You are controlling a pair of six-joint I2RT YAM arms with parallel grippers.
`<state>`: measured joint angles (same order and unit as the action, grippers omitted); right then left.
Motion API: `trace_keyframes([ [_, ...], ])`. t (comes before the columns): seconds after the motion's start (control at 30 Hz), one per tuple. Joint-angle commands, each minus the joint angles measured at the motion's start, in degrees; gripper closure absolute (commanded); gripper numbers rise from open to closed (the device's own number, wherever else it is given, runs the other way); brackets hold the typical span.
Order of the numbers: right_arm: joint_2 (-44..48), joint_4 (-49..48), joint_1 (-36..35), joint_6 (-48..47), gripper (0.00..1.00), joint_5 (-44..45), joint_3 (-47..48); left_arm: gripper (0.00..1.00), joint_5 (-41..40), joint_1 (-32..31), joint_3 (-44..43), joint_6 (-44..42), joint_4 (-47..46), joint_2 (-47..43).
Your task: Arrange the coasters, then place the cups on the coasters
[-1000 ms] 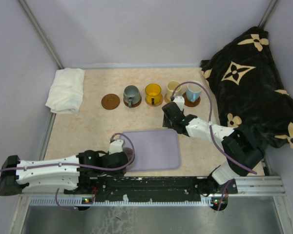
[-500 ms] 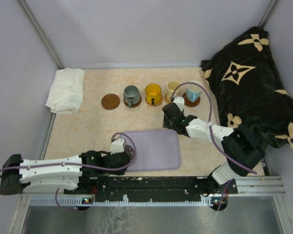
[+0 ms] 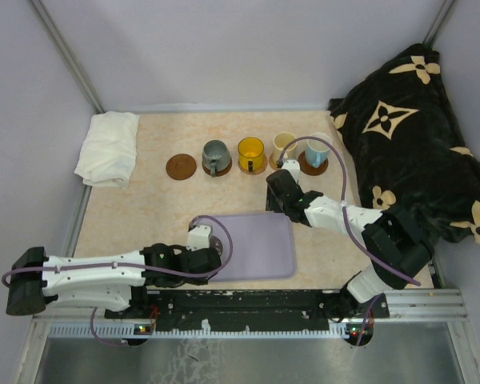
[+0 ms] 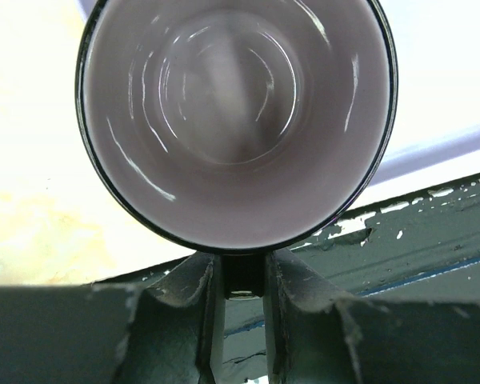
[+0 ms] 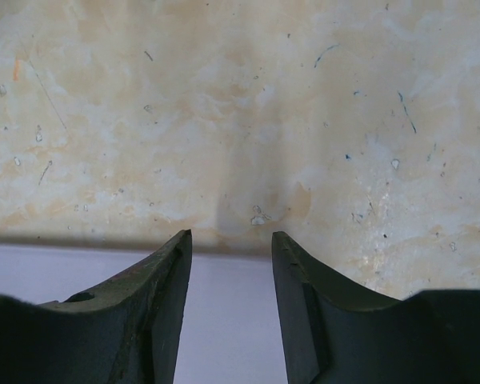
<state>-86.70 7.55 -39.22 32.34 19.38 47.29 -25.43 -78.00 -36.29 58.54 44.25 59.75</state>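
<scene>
Now the left gripper [image 4: 244,280] pinches the handle of the mauve cup [image 4: 236,120] beside the tray [image 3: 260,248]. The bare coaster [image 3: 181,166] lies far and slightly left, nearest this arm.

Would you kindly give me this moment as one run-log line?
left gripper: shut on glossy mauve-purple cup | right gripper: open, empty | leftmost flat round brown coaster: bare

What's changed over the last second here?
The left gripper closed on the handle of the mauve cup at the left edge of the tray, its arm shifting slightly right. The right gripper stayed open over the tray's far edge; the other cups and the coasters did not move.
</scene>
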Motion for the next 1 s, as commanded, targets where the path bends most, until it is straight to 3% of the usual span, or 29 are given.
trace_keyframes([
  [0.0, -1.86, -3.14, 0.55, -1.61, 0.55, -1.24, 2.05, 1.0, -4.93, -0.14, -4.55, -1.38, 0.64, -0.21],
  [0.4, -7.54, -4.25, 0.55, -1.5, 0.56, -2.93, 3.47, 1.0, -14.6, 0.02, -9.04, 1.5, 8.95, -2.69],
  [0.67, -9.06, -3.92, 0.46, -0.76, 0.57, -3.46, 2.24, 1.0, -16.87, 1.59, -9.54, 4.58, 12.96, -4.85],
  [0.97, -8.53, -3.84, 0.37, -0.18, 0.57, -3.2, 0.64, 1.0, -17.21, 7.81, -9.84, -1.04, 10.39, -5.82],
])
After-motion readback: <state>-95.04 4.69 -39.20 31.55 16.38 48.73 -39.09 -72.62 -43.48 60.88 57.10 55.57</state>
